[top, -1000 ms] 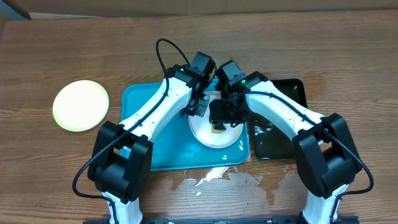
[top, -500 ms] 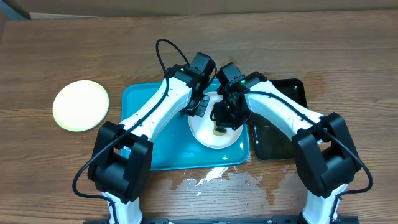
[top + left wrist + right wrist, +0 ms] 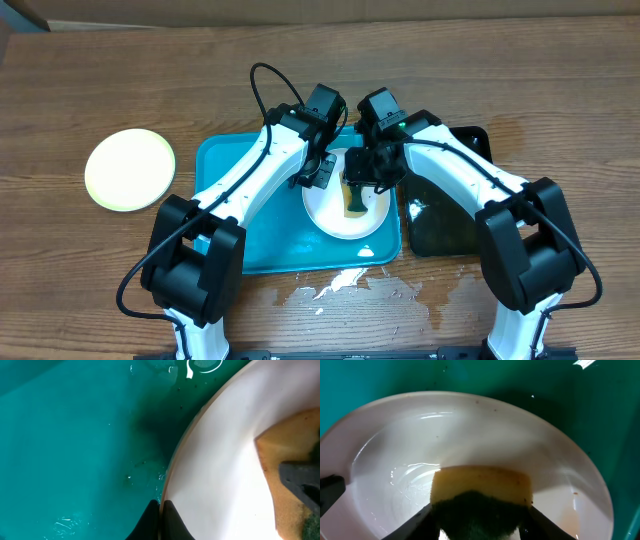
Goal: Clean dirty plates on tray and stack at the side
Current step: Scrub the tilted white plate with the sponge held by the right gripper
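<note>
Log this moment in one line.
left fingers pinch round white plate rim | right fingers hold yellow-green sponge on plate | plate in turquoise plastic tray

Large tray (image 3: pixel 240 200) on table (image 3: pixel 120 80), middle of frame, slightly left of centre. Plate (image 3: pixel 335 225) in large tray's right part, near its right rim. Sponge (image 3: pixel 356 200) on plate, near plate's middle. Left gripper (image 3: pixel 322 175) at plate's upper left rim. Right gripper (image 3: pixel 360 185) over sponge. Small tray (image 3: pixel 455 235) just right of large tray; whether touching, cannot tell. Second plate (image 3: pixel 130 168) on table at left of frame, well apart from large tray. Puddle (image 3: pixel 340 282) on table below large tray's lower edge.
</note>
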Motion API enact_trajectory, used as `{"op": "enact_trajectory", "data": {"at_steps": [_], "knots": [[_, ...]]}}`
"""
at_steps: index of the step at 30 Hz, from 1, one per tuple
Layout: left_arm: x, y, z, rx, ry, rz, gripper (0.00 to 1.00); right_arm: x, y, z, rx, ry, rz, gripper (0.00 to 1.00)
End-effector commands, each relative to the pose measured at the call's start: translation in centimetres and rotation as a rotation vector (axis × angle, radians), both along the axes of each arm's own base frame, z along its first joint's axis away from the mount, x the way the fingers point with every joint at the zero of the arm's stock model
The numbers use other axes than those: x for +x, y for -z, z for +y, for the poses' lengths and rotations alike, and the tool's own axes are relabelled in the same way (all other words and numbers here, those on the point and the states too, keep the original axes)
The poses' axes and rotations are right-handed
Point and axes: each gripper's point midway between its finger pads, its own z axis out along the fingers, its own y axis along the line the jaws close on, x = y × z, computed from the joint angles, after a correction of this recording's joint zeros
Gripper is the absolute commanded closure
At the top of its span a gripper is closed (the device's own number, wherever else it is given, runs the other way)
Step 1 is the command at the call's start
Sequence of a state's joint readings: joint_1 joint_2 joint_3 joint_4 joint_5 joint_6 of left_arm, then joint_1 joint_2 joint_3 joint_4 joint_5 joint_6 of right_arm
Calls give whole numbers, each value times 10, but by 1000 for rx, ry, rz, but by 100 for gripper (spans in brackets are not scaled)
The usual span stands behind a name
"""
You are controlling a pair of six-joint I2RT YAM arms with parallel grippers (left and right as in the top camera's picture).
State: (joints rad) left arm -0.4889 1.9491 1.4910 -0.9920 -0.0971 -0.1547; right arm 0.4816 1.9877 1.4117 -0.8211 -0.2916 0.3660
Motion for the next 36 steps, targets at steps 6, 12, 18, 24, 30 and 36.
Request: {"op": "enact_trajectory", "data": {"at_steps": [6, 12, 18, 24, 30, 36], "knots": [[-2, 5, 4, 6, -16, 19, 96, 3, 14, 12, 5, -20, -14, 96], [-3, 5, 7, 19, -19, 24, 96, 2, 9, 10, 81, 5, 41, 69], [-3, 5, 8, 19, -23, 23, 96, -20, -2, 15, 190, -8, 173, 53], [-2, 5, 8, 18, -31, 22, 96, -44, 5, 3, 92, -25, 243, 46], [-2, 5, 8, 14, -44, 20, 96, -59, 19, 4, -19, -39, 240, 46], [-1, 5, 10, 15, -49, 22, 96, -61, 25, 12, -25, -46, 211, 87]]}}
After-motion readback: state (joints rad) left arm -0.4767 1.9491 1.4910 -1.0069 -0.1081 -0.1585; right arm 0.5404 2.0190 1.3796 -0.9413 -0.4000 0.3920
